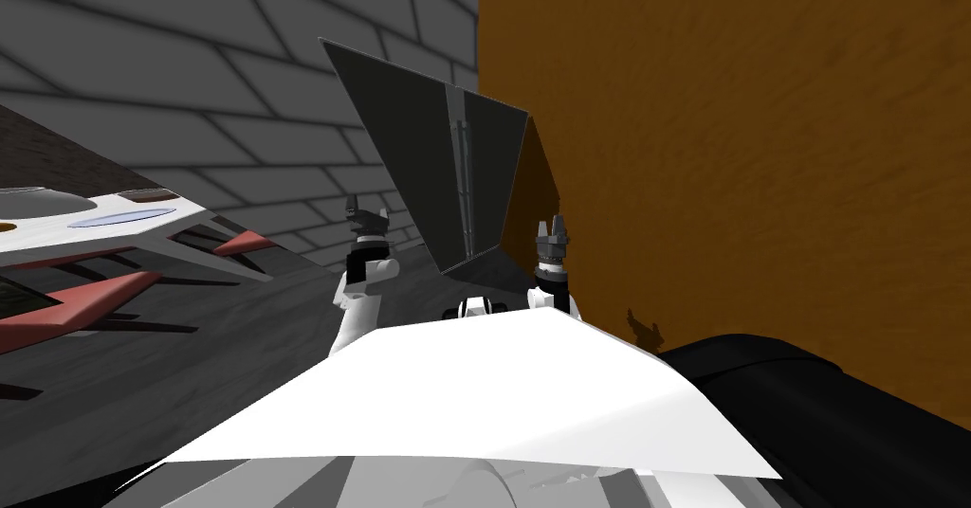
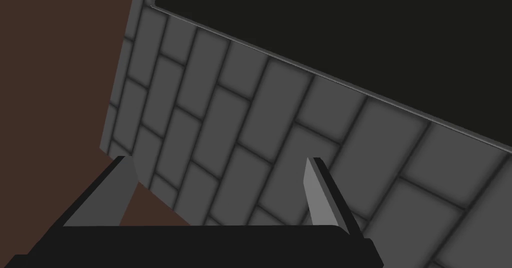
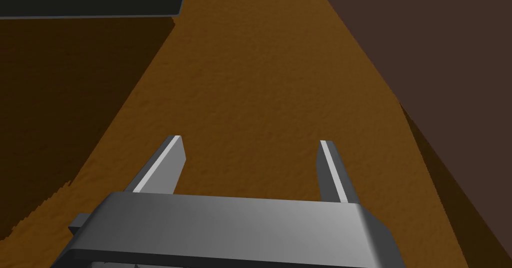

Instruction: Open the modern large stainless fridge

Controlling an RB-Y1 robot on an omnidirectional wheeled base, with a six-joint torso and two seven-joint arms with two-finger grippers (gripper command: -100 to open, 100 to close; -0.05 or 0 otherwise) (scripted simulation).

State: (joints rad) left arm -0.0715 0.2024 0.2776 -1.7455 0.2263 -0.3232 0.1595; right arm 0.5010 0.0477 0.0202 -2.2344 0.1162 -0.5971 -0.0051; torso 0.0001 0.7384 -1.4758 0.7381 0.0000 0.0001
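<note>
A tall dark grey fridge (image 1: 431, 166) stands ahead in the corner between a grey tiled wall and an orange-brown wall. A long vertical handle (image 1: 463, 185) runs down its front. My left gripper (image 1: 367, 216) is raised to the fridge's left, open, holding nothing. My right gripper (image 1: 553, 230) is raised by the fridge's lower right corner, also open and holding nothing. In the left wrist view the open fingers (image 2: 315, 192) face the grey tiled wall (image 2: 260, 145) and a dark fridge side (image 2: 350, 35). In the right wrist view the fingers (image 3: 167, 162) face the orange-brown wall (image 3: 260, 90).
A white table (image 1: 142, 223) with plates on it and red chairs around it stands to the far left. The orange-brown wall (image 1: 740, 152) stands close on the right. A black shape (image 1: 778, 379) lies low at the right, by the wall's foot.
</note>
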